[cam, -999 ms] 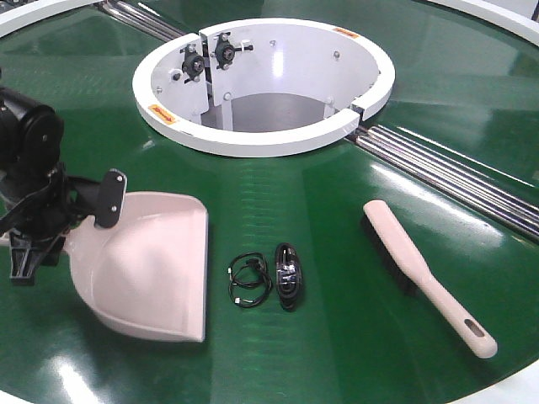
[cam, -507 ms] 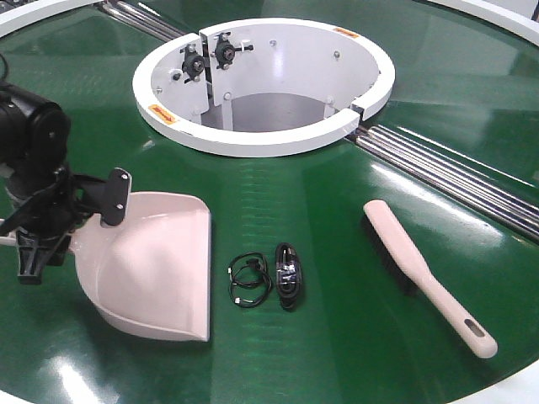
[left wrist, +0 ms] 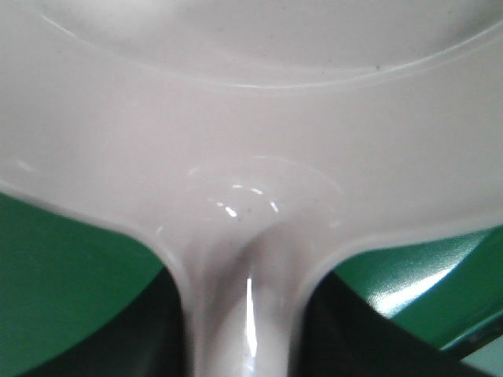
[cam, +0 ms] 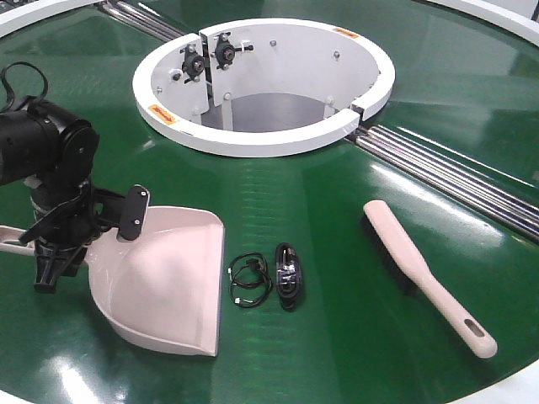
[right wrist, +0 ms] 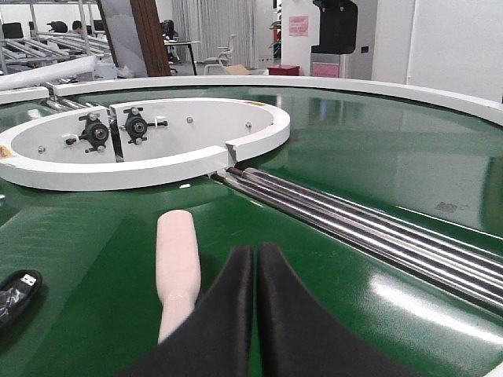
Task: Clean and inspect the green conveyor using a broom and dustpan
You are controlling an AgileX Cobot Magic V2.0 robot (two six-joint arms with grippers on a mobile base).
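One dustpan (cam: 168,278) clamped by the left gripper (cam: 88,240), one broom (cam: 421,269), two cable bundles (cam: 288,276); right gripper (right wrist: 253,314) pinched together, empty.

A loose black cable (cam: 249,280) lies just beside a bundled black lead (cam: 288,275), perhaps a USB one; behind them, the white ring (cam: 253,145) and steel rails (cam: 455,174).

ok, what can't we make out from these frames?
1. Left gripper grip on the dustpan handle: in the front view the wrist blocks it; the left wrist view is too close and blurred.
2. Brush bristles: front view, tucked under its back; right wrist view, bottom edge cuts off part of the brush.
3. Black cables: too small in front view; cut by left edge in right wrist view.
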